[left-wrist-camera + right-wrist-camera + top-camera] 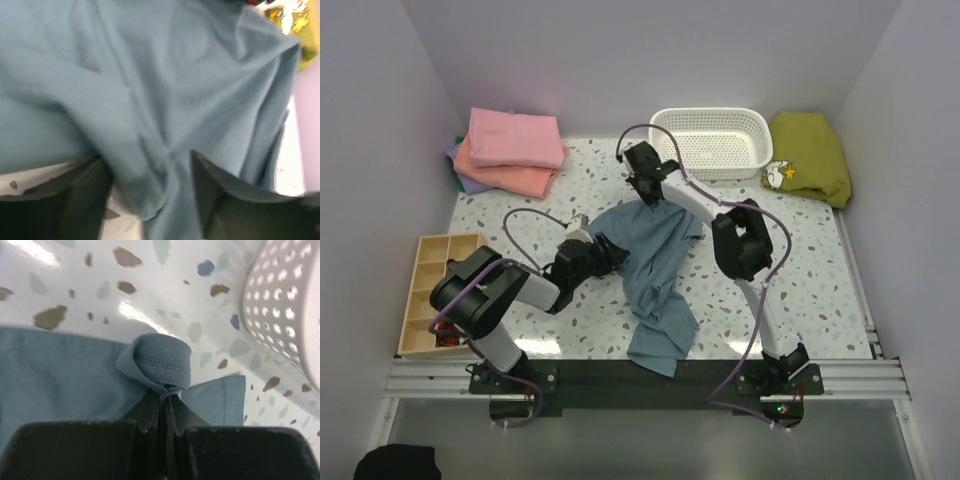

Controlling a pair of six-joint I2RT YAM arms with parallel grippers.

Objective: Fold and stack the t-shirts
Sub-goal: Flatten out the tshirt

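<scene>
A dusty blue-grey t-shirt [660, 270] lies crumpled mid-table, trailing toward the front edge. My right gripper [648, 192] is at its far end, shut on a ribbed, stitched edge of the shirt [162, 357]; in the right wrist view the gripper [162, 392] pinches that bunched edge just above the table. My left gripper [610, 252] is at the shirt's left side. In the left wrist view its jaws [146, 157] stand wide apart with a fold of the shirt [175, 75] lying between them. A folded stack sits back left: pink [515, 137] on salmon-orange [505, 178], lavender [465, 180] below.
A white perforated basket [710, 142] stands at the back, close to my right gripper, and shows in the right wrist view [285, 305]. An olive-green cloth [810, 155] lies back right. A wooden compartment box [435, 290] sits at the left edge.
</scene>
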